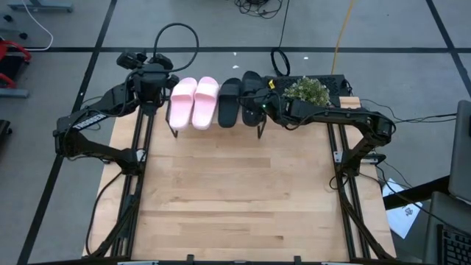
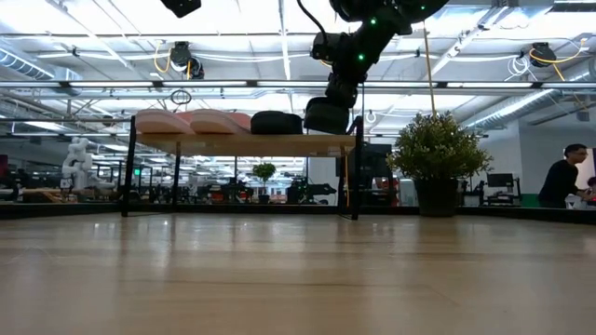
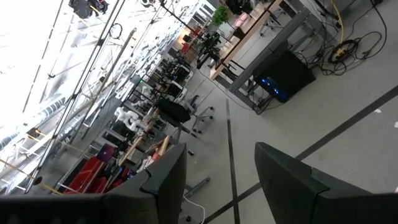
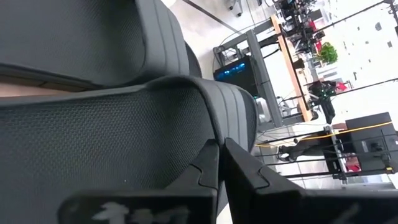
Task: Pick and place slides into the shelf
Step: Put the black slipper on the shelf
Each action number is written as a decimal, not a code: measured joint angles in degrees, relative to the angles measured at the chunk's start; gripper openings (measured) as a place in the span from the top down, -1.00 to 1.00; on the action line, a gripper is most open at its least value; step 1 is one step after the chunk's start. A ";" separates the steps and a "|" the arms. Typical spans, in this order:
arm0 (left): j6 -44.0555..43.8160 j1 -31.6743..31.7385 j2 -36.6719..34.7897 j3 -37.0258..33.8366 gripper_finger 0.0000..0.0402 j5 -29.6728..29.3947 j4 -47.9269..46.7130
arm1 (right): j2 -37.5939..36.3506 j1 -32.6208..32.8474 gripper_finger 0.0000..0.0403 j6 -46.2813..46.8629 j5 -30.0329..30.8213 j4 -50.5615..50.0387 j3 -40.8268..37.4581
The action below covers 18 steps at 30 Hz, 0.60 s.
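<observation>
Slides: four on the shelf, side by side along the far edge of the table.

- Pale pink pair: the two on the left of the row, flat on the board, touching each other.
- First black slide: just beside the pink pair, lying flat.
- Second black slide: last in the row at the shelf's right end. In the low view it sits slightly higher than its mate, so I judge it not yet fully settled.
- My right hand: at the right side of that last slide. In the right wrist view my fingers are pressed close together at the slide's edge; whether they pinch the sole or merely meet I cannot tell for certain, though I judge them gripping it.
- My left hand: raised beside the shelf's left end, fingers spread, carrying nothing, aimed out at the room.
- Potted plant: near the shelf's right end, just beyond my right arm.

Step in hand: setting down the fourth slide. Next move calls for parting my right fingers, then drawing back without dragging the slide off the board or brushing the plant.
</observation>
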 joint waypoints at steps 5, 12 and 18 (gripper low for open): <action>0.01 0.00 0.00 0.00 0.02 -0.02 0.00 | 0.00 -0.03 1.00 0.66 -1.48 -0.85 0.00; 0.02 0.00 0.00 0.00 0.02 -0.02 0.00 | 0.00 -0.04 1.00 1.66 -3.00 -2.19 0.00; 0.02 0.00 0.00 0.00 0.02 -0.02 0.00 | 0.02 -0.64 1.00 1.74 -3.18 -3.15 0.00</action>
